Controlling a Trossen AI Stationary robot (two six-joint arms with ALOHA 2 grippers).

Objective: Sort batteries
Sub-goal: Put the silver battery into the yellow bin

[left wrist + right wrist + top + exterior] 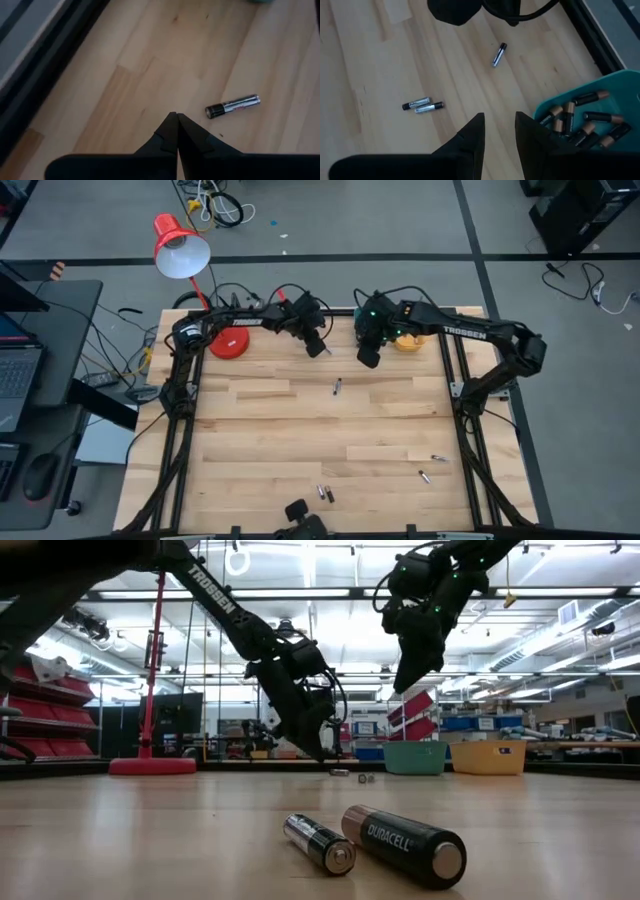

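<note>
My left gripper (176, 117) hangs shut with nothing in it over the far middle of the table (250, 430), close above the wood. A slim battery (233, 106) lies flat beside it, also seen as a battery (336, 387) from above. My right gripper (499, 124) is raised higher, beside the teal bin (620, 85), its fingers slightly apart with nothing between them. Several copper-topped batteries (580, 120) lie in that bin. Two batteries (380, 843) lie side by side near the table's front edge, and two more batteries (430, 468) lie at the near right.
A yellow bin (488, 757) stands next to the teal bin (415, 757) at the far right. A red desk lamp has its base (230, 342) on the far left corner. Black frame rails (180, 430) run along the table's sides. The middle of the wood holds only scattered cells.
</note>
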